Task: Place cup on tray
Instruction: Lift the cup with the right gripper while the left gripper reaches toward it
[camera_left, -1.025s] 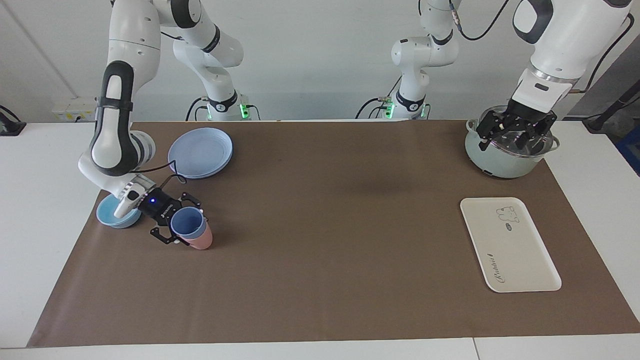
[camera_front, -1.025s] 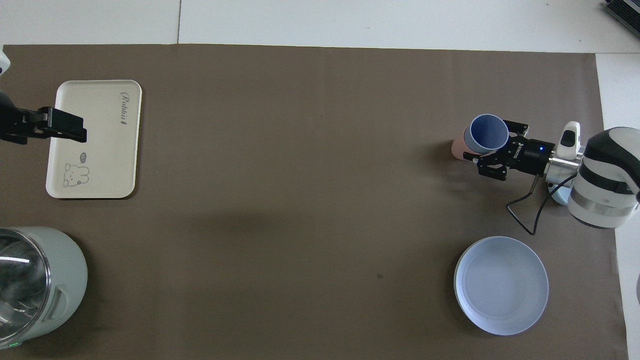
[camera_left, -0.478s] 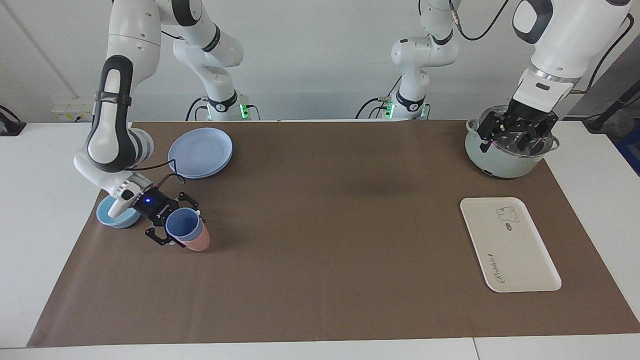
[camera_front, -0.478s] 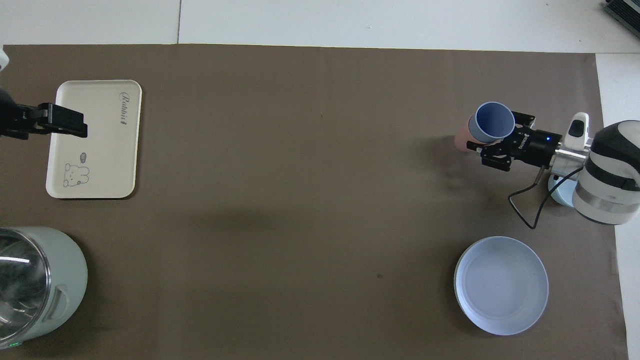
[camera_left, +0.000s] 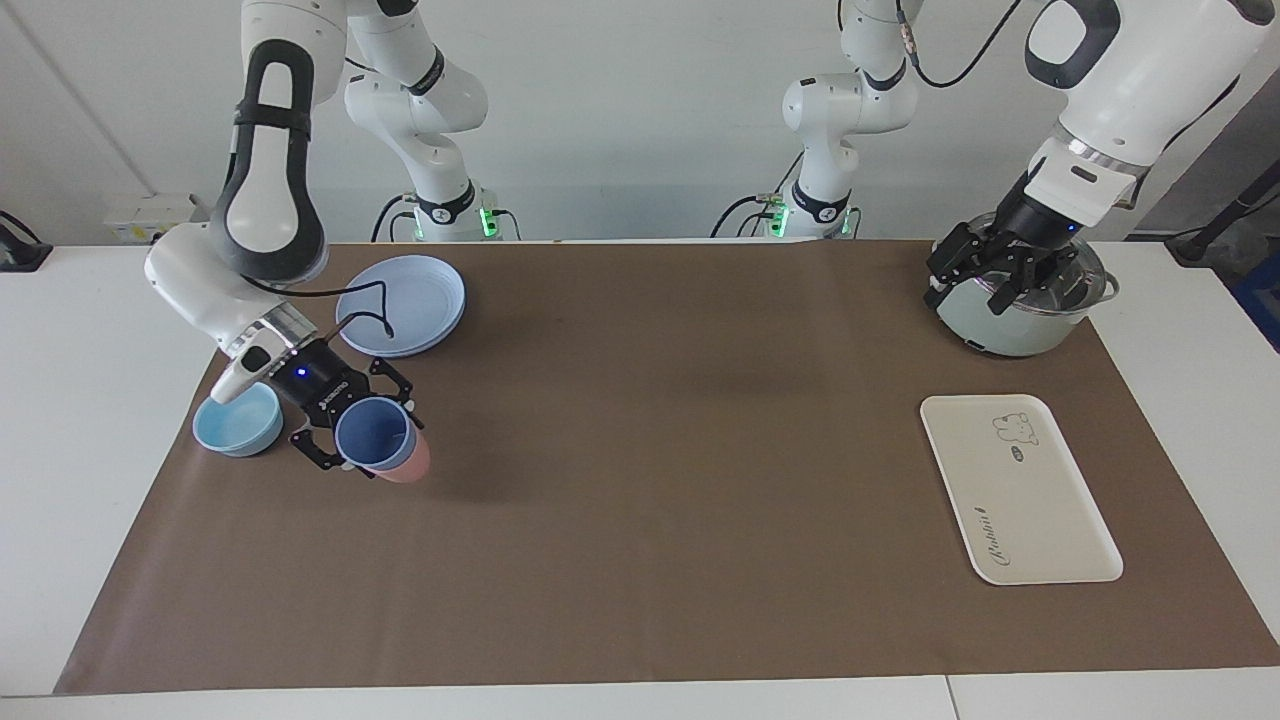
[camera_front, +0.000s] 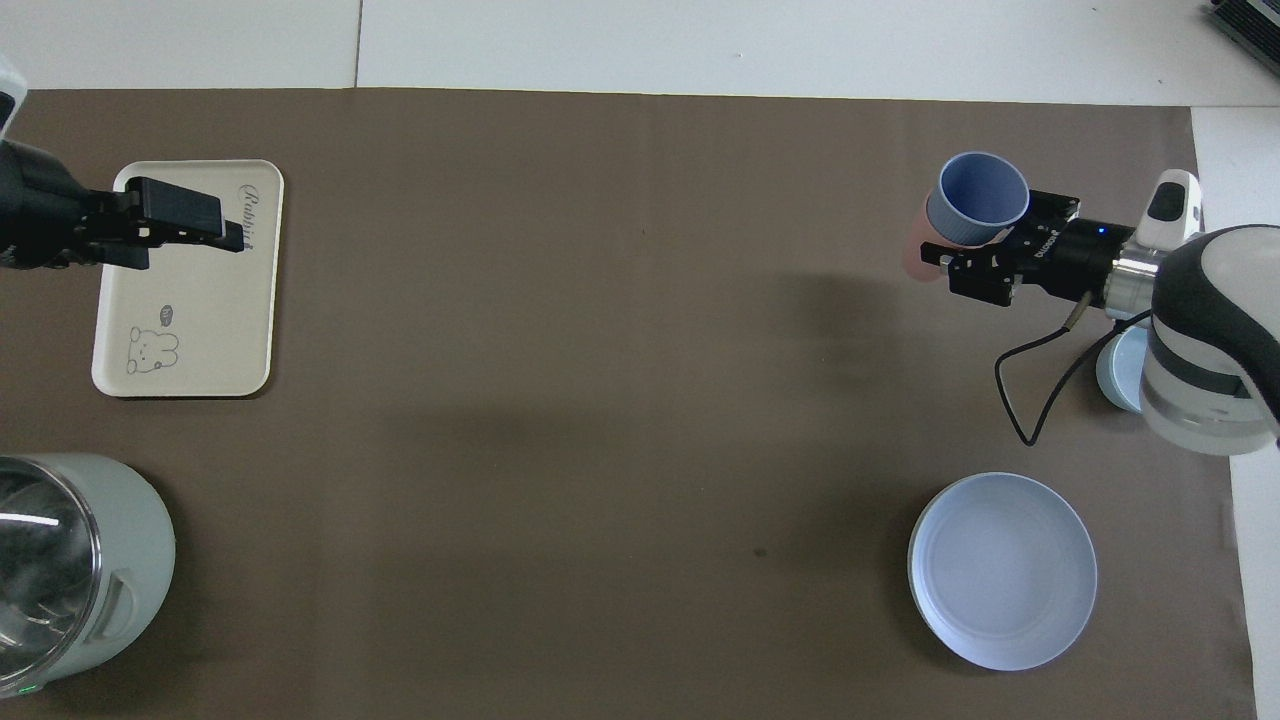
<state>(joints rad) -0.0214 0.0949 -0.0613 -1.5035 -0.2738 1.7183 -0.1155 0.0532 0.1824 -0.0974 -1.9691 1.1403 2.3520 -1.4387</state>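
The periwinkle-blue cup (camera_left: 372, 433) is held tilted in my right gripper (camera_left: 358, 428), which is shut on its side wall and holds it well above the table at the right arm's end. It also shows in the overhead view (camera_front: 977, 197), with the right gripper (camera_front: 992, 240) beside it. A pink cup (camera_left: 414, 462) is stacked under the blue cup and is mostly hidden by it. The cream tray (camera_left: 1020, 490) lies flat and bare at the left arm's end, and shows in the overhead view (camera_front: 185, 300). My left gripper (camera_left: 972, 282) hangs open over the tray.
A pale green pot (camera_left: 1020, 320) with a glass lid stands nearer to the robots than the tray. A round blue plate (camera_left: 402, 304) and a light-blue bowl (camera_left: 236, 424) lie near the right gripper. Brown paper (camera_left: 650, 450) covers the table.
My right gripper has lifted the blue cup up together with the pink cup. My left gripper has shifted farther in over the tray.
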